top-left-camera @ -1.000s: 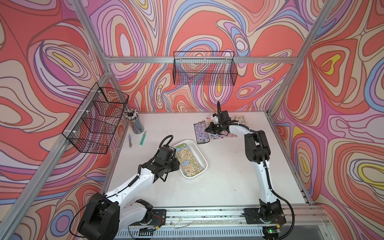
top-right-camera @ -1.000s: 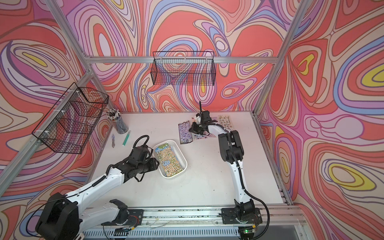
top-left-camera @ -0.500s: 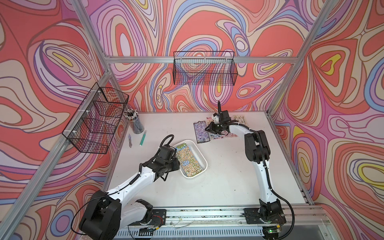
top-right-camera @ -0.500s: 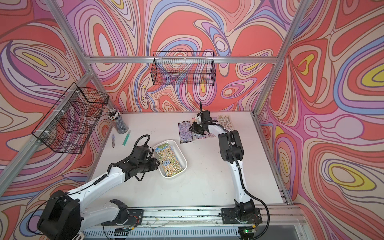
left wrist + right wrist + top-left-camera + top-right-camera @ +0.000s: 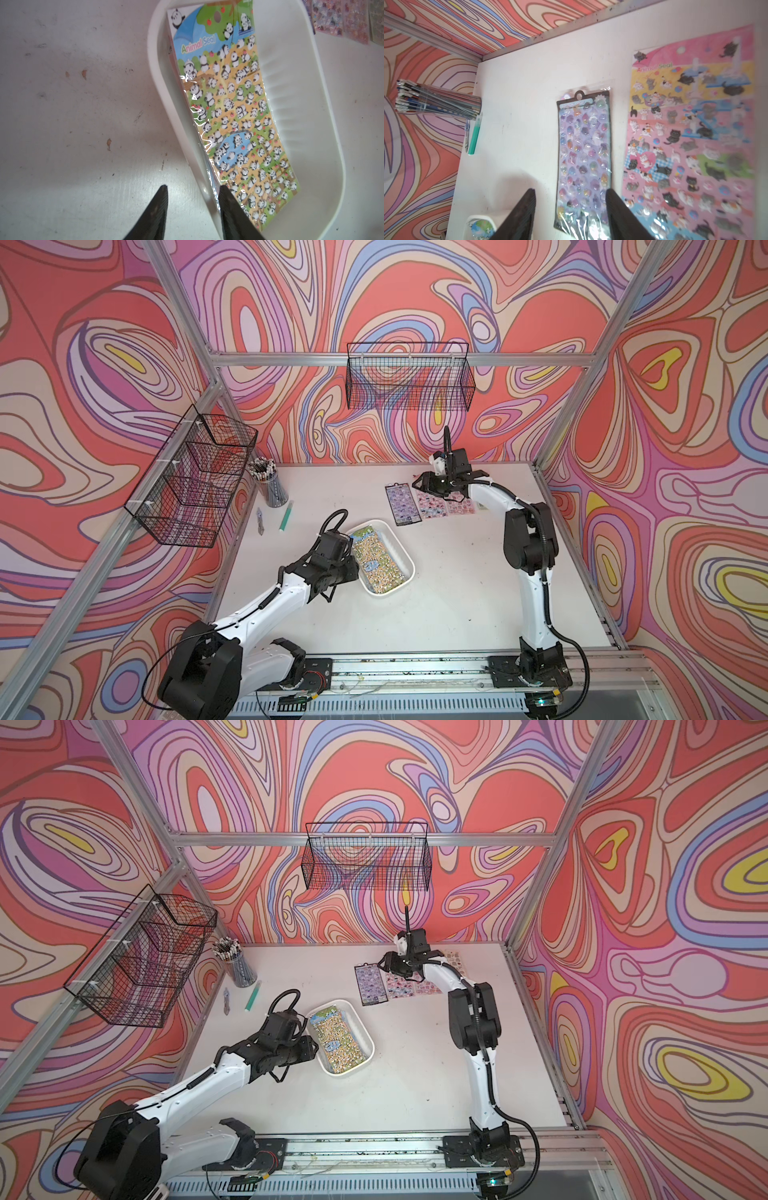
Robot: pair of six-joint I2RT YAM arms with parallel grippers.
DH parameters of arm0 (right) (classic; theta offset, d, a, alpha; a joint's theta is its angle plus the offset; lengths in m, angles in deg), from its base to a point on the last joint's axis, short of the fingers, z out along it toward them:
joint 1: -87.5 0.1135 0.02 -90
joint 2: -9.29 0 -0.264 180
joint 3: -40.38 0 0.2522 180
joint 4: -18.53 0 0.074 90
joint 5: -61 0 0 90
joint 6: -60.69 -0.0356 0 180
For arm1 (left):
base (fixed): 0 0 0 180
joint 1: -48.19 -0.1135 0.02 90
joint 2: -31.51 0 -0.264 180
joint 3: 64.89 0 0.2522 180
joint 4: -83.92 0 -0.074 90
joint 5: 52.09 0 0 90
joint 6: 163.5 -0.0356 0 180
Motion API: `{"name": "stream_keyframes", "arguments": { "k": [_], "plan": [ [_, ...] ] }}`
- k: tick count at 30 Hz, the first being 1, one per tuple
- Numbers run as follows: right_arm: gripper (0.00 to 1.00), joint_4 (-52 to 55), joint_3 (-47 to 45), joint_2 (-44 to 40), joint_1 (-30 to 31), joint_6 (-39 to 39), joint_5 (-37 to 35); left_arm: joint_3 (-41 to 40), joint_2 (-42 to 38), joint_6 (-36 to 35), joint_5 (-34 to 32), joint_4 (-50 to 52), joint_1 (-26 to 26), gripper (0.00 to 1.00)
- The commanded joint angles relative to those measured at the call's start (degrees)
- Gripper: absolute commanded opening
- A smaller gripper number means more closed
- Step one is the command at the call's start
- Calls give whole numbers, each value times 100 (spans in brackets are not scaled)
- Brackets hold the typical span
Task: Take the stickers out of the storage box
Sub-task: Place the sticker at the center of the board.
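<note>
Straddling the storage box [image 5: 155,52] wall at 9 o'clock, left gripper [image 5: 192,187] is parted, clamping nothing. Inside lie the stickers [image 5: 234,116]; pinch just the top one's edge, lift slowly. At 1 o'clock, right gripper [image 5: 571,189] hangs open, empty, over a purple sheet [image 5: 583,145].

the white table [image 5: 457,593] carries the storage box [image 5: 397,545], a row of stickers [image 5: 430,506] near the back, a pencil cup [image 5: 272,489] and a green pen [image 5: 285,515].
</note>
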Motion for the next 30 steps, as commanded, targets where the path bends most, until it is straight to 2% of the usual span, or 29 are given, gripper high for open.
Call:
{"name": "stream_keyframes", "arguments": {
  "k": [1,11,18,24,30],
  "plan": [
    [58,29,-417,-642,-37,203,-347,103,-32,-48,-83,134,22,45],
    [58,351,-1673,-2319,82,390,-757,63,-223,11,-52,133,15,45],
    [59,811,-2225,-3337,685,583,-1227,17,-703,46,-90,312,15,45],
    [59,1189,-2437,-3546,1579,683,-1728,-126,-977,143,-90,425,19,45],
    [59,1051,-2788,-3389,2280,549,-1817,-371,-1160,289,-57,362,16,44]
  ]
}}
